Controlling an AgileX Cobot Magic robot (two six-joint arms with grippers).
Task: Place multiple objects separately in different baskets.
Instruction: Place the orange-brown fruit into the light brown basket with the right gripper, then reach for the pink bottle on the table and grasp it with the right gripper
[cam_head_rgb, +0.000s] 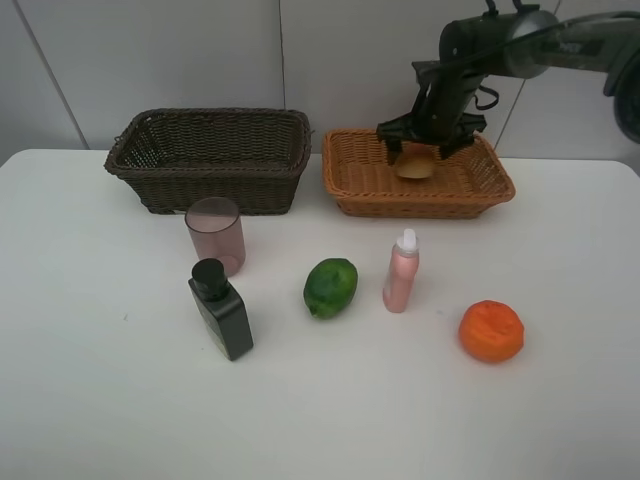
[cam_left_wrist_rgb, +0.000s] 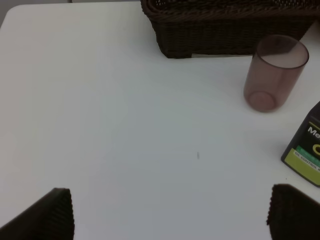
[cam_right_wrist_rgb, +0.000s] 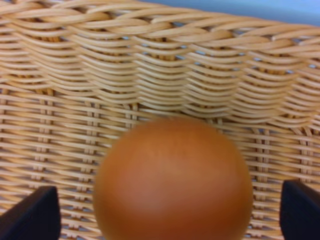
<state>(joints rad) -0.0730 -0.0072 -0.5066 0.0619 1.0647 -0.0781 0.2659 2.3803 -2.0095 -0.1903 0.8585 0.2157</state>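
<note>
The only writing we can read is on the black bottle (cam_left_wrist_rgb: 306, 157): white letters "Me" above a green and yellow label whose small print is too tiny to read. This bottle stands up on the white surface (cam_head_rgb: 100, 400) with its black cap on top, at 8 o'clock from the lime (cam_head_rgb: 330, 287). The mauve cup (cam_head_rgb: 215, 235) stands just beside it at 12 o'clock, open end up. The lime lies near the middle, with its long side running from 1 to 7 o'clock. The pink bottle (cam_head_rgb: 401, 272) stands up straight at 3 o'clock from the lime, white cap on top. The orange (cam_head_rgb: 491, 331) sits at 4 o'clock from the lime, well apart. The dark basket (cam_head_rgb: 210, 160) is at 11 o'clock and the tan basket (cam_head_rgb: 350, 185) at 1 o'clock, both with their long sides running from 9 to 3 o'clock. The right tool (cam_head_rgb: 420, 152) hangs over the tan basket with its jaws wide, and the round peach fruit (cam_right_wrist_rgb: 172, 180) sits between them inside the basket, touching neither finger. The left tool (cam_left_wrist_rgb: 175, 212) is wide too and holds nothing, well above the bare surface near the cup.
</note>
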